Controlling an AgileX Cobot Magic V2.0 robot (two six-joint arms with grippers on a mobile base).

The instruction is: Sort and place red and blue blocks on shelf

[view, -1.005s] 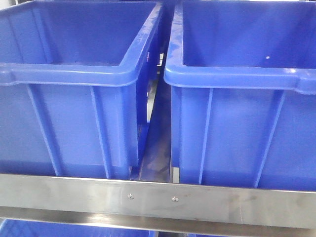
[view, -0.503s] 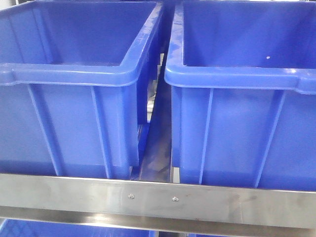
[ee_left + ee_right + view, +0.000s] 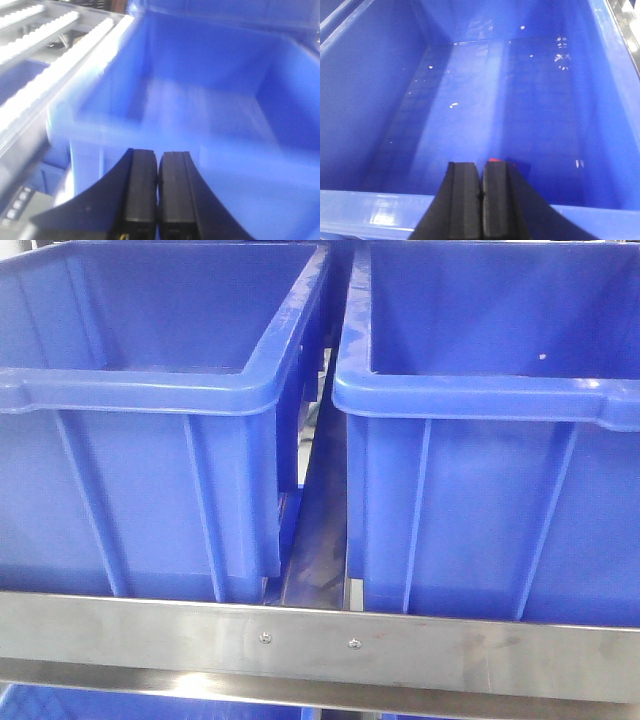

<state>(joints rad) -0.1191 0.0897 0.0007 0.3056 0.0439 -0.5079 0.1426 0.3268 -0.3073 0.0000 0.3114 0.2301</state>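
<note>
My right pincer (image 3: pixel 481 192) is pressed shut with nothing between its pads, poised over the near rim of a blue bin (image 3: pixel 470 207). Just beyond the fingertips, a sliver of red (image 3: pixel 495 160) peeps out on the bin floor; I take it for the red block, lying free and apart from my pads, though most of it is hidden behind them. So the red one looks placed, I judge.

My left pincer (image 3: pixel 158 192) is likewise shut and empty, hanging before another blue bin (image 3: pixel 210 150) whose floor is too blurred to read. Beside it run the white roller tracks (image 3: pixel 55 60) of the shelf. I cannot find the blue block in any view.

Next, I reckon, comes drawing both arms back clear of the rims and checking where the blue block sits.

Farther out, the front view shows the steel front rail (image 3: pixel 320 640) under both bins.
</note>
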